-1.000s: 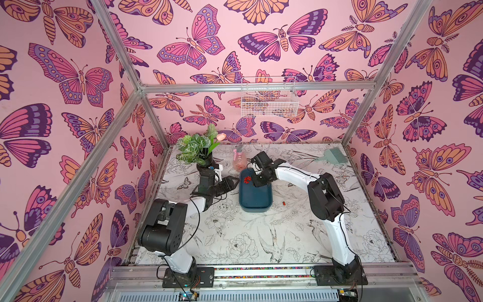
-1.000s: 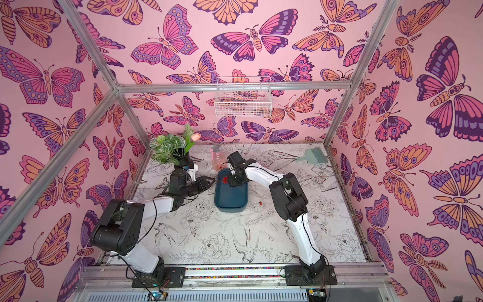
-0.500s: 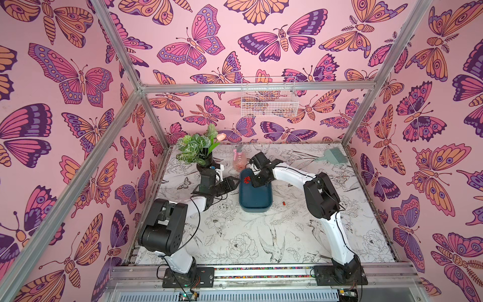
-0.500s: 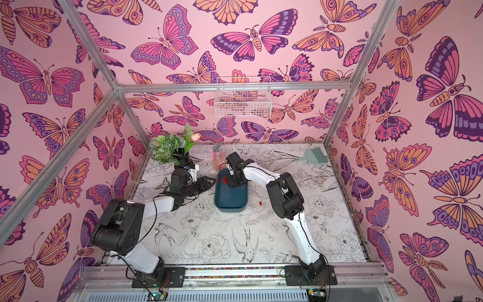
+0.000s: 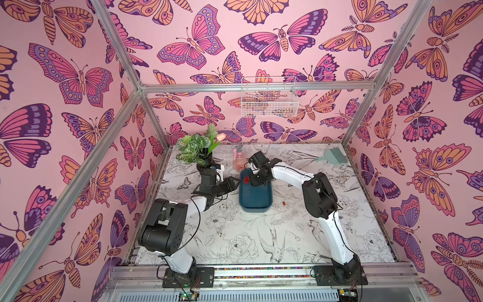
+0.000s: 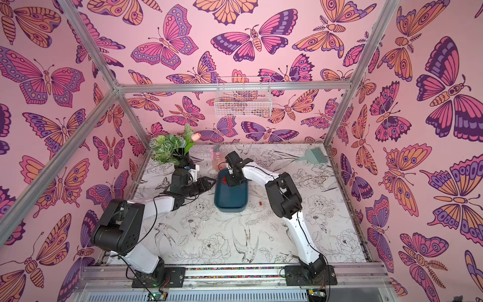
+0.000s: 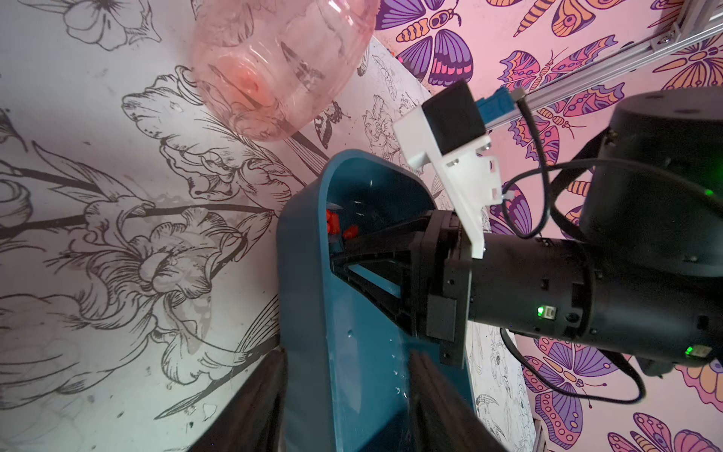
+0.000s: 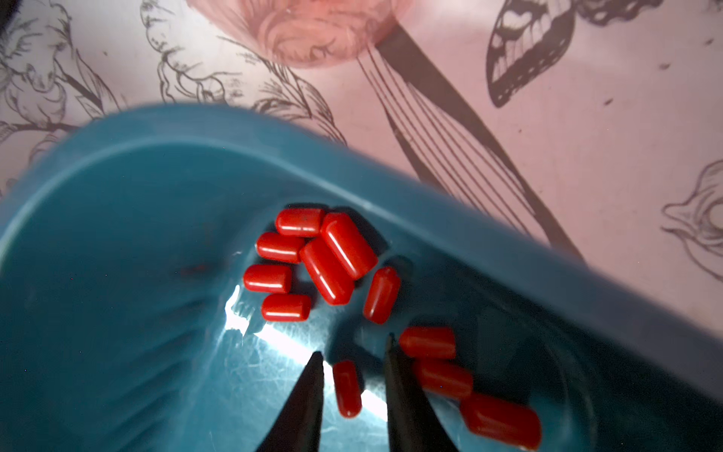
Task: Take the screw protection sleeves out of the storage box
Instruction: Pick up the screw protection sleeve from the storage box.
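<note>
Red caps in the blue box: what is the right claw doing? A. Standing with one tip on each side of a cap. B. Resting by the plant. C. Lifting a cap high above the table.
A: the right claw has a tip on each side of one red cap lying in the blue box, with gaps showing on both sides.

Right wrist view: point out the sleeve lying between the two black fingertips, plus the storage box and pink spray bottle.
screw protection sleeve (image 8: 347, 388), right wrist view, middle of its body.
storage box (image 8: 117, 242), right wrist view, bare inner surface.
pink spray bottle (image 8: 321, 31), right wrist view, lower body.
</note>
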Robot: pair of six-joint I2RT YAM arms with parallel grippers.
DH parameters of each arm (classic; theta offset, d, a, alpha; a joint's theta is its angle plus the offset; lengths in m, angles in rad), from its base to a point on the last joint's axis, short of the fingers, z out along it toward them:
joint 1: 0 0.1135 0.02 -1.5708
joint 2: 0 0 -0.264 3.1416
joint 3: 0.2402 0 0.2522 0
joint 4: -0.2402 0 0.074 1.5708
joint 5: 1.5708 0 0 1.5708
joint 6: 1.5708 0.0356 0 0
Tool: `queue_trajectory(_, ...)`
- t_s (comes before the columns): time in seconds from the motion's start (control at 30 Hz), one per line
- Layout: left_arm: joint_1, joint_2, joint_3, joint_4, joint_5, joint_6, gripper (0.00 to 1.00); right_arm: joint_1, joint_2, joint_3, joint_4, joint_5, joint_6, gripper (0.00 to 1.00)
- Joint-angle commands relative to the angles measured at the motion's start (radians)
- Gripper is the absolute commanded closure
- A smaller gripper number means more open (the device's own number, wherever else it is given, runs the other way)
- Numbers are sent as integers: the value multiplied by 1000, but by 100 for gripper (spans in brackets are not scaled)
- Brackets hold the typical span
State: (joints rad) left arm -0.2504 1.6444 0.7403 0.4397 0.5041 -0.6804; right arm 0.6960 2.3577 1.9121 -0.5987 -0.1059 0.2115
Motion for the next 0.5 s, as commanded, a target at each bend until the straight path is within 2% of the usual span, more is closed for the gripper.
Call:
queue_trajectory(0.0,-6,11,18,-13,-7,21,45,7,31,20,-46,-14,4,73)
queue_trajectory(0.27,-6,12,17,-13,-9,21,45,12,4,2,-43,-27,7,87)
queue_trajectory(0.47,-6,14,20,-17,-10,21,45,14,-73,-42,-33,-29,12,89)
